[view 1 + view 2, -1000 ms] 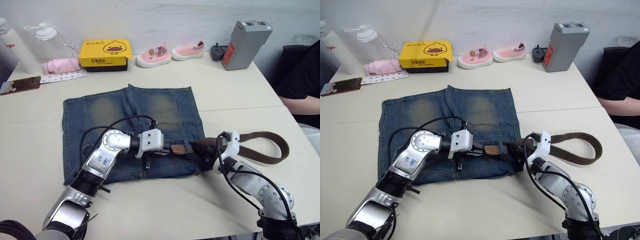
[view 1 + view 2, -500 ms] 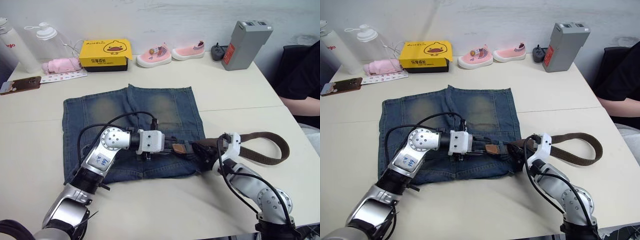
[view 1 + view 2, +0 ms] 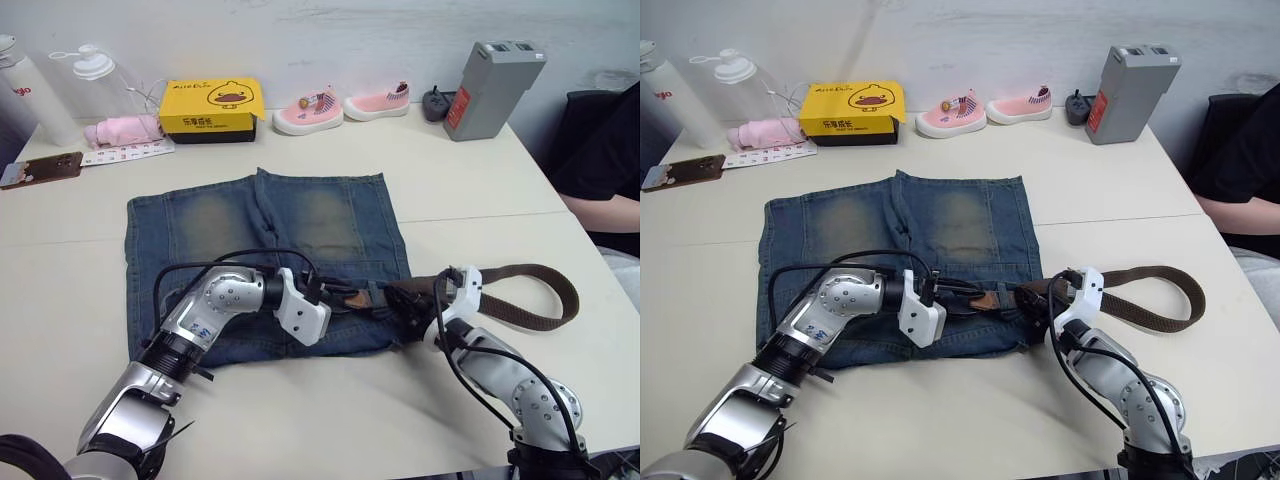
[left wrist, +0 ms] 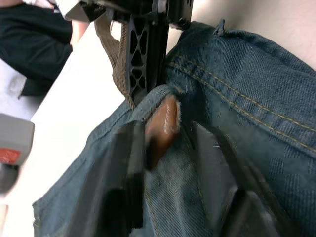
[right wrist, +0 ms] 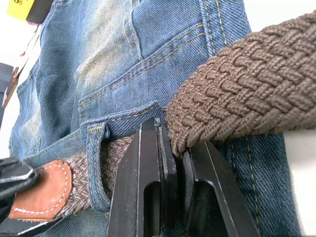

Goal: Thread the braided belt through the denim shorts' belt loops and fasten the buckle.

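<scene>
1. The denim shorts (image 3: 265, 255) lie flat on the pale table (image 3: 300, 420), waistband toward the robot, legs pointing at the far wall.
2. The braided belt (image 3: 530, 295) loops out over the bare table to the right of the shorts, then runs back in along the waistband.
3. Its tan leather tip (image 5: 42, 190) pokes out from under one of the belt loops (image 5: 98, 168), lying flat on the denim toward the right end of the waist.
4. The left gripper (image 4: 170, 148) sits low on the waistband with its fingers apart; the tan tip lies between them, touching one finger (image 4: 131, 168), and the other finger stands clear of it.
5. The right gripper (image 5: 173, 148) is at the right end of the waistband. Its two black fingers are pressed together on the edge of the braided belt, pinching the weave where the strap bends toward the loop.
6. From the left wrist view the right gripper's black fingers show just beyond the tip, on the strap at the corner of the shorts.
7. I cannot make out the buckle from where I stand.
8. Along the far edge of the table sit a yellow box (image 3: 211, 108), a pair of small pink shoes (image 3: 340, 108), a grey battery block (image 3: 492, 88) and a clear bottle (image 3: 95, 75).
9. A person in black (image 3: 605, 170) sits at the right side of the table.
</scene>
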You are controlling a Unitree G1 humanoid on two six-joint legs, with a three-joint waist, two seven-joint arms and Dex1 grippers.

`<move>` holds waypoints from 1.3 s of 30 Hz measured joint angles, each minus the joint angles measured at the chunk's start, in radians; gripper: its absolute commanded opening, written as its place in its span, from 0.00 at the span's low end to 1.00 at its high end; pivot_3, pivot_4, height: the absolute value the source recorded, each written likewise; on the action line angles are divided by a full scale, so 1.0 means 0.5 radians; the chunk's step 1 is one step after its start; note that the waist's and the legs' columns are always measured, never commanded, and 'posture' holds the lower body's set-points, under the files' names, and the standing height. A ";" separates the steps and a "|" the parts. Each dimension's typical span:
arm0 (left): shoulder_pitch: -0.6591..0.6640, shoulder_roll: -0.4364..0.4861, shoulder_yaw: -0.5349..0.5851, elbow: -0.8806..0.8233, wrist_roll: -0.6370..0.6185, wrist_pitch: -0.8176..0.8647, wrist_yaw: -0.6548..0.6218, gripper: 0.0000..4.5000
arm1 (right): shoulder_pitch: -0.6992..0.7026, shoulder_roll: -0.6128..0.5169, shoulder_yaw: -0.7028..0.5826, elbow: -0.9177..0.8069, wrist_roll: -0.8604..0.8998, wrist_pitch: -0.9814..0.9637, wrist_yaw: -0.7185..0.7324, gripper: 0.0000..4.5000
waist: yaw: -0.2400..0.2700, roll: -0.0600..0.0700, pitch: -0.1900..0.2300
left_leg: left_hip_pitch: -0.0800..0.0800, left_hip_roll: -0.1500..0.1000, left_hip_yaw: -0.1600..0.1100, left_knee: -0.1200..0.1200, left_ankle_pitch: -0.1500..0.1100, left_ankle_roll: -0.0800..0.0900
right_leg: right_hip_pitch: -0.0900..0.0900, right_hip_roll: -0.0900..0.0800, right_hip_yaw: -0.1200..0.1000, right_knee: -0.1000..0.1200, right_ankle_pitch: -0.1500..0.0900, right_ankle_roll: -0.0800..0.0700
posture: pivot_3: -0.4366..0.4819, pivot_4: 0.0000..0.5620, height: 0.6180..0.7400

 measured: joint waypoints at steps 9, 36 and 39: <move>-0.014 -0.005 -0.008 0.016 0.067 -0.038 0.070 0.00 | 0.008 -0.003 -0.012 -0.020 -0.005 -0.002 -0.008 0.09 | 0.001 0.000 0.000 | 0.000 0.000 0.000 0.001 0.000 0.000 | 0.000 0.000 0.000 0.001 0.000 0.000 | 0.48 0.27 0.70; 0.167 0.182 0.077 -0.371 -0.170 0.434 -0.059 0.00 | 0.266 -1.529 1.005 -0.600 -2.714 -1.306 1.496 0.93 | 0.013 0.001 0.004 | -0.004 0.000 0.001 0.015 -0.002 0.001 | 0.000 -0.001 -0.003 -0.007 0.001 0.002 | 0.48 0.27 0.70; 0.215 0.227 0.097 -0.405 -0.177 0.449 -0.063 0.00 | 0.214 -1.453 1.114 -0.517 -2.976 -1.390 1.465 0.72 | 0.007 0.001 0.003 | -0.002 0.000 0.001 0.017 -0.002 0.001 | 0.002 -0.001 -0.003 -0.006 0.001 0.002 | 0.48 0.27 0.70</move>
